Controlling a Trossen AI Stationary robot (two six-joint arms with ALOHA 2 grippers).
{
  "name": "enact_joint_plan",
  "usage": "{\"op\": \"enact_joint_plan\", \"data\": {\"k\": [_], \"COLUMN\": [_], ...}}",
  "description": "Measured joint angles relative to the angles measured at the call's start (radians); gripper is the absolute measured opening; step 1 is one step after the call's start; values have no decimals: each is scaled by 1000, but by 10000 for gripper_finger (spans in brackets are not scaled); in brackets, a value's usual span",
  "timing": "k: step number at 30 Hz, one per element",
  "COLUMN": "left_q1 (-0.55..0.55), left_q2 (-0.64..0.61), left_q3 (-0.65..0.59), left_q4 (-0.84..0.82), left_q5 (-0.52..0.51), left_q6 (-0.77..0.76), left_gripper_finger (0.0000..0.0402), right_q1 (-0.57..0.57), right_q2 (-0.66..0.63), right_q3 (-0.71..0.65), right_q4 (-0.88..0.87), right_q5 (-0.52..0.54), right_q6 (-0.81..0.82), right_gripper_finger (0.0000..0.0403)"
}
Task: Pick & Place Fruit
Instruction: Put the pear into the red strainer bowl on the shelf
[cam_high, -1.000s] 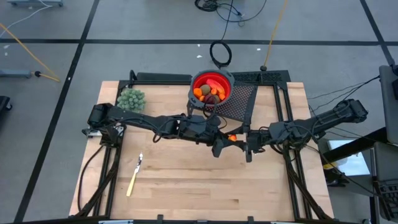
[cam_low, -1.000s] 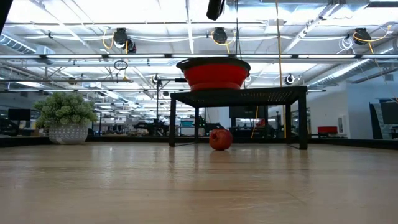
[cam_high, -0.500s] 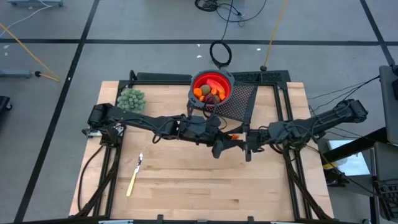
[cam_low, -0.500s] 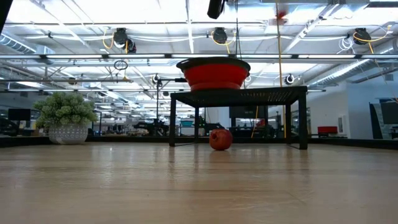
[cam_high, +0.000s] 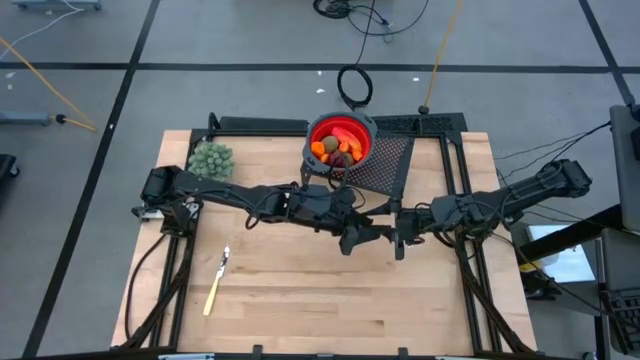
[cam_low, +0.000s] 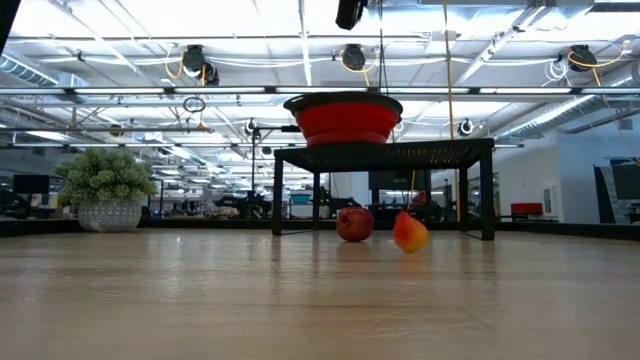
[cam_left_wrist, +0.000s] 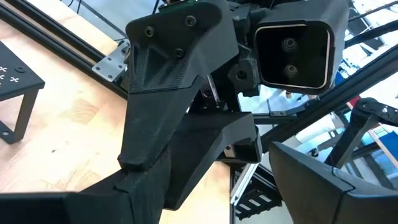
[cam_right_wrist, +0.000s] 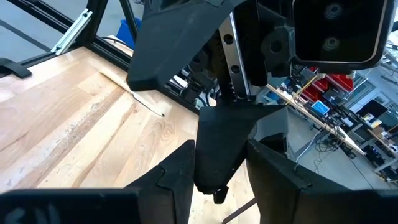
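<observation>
High view: the left gripper (cam_high: 372, 232) and right gripper (cam_high: 397, 236) meet nose to nose at the table (cam_high: 290, 300) centre, just in front of the black stand (cam_high: 395, 165); there is no fruit between them. The red bowl (cam_high: 340, 140) on the stand holds several fruits (cam_high: 335, 150). A green clump (cam_high: 211, 159) sits near the left arm's base, and a yellow-handled knife (cam_high: 216, 283) lies well apart toward the front. Low view: a dark red ball (cam_low: 353, 224) rests on the table under the stand, and an orange-yellow piece (cam_low: 409, 232) is just beside it, apparently free of both grippers. Wrist views: each shows the other arm's gripper close ahead; whether either gripper's fingers are apart or together cannot be told.
</observation>
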Motion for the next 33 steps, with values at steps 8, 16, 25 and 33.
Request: {"op": "enact_joint_plan", "data": {"k": [8,16,25,33], "left_q1": [2,-3,-27,-110], "left_q2": [0,1,0,24], "left_q3": [0,-2,-2,0], "left_q4": [-62,-251,-367,-387], "left_q5": [53,86,-15,-234], "left_q6": [1,-9,-45,93], "left_gripper_finger": [274,274,273,273], "right_q1": [1,8,57,73], "right_q2": [-6,-39,-117,-166], "right_q3": [0,0,0,0], "right_q4": [-48,-158,-275,-383], "right_q5": [37,49,47,45], "right_q6": [34,134,186,262], "right_gripper_finger": [130,129,129,129]}}
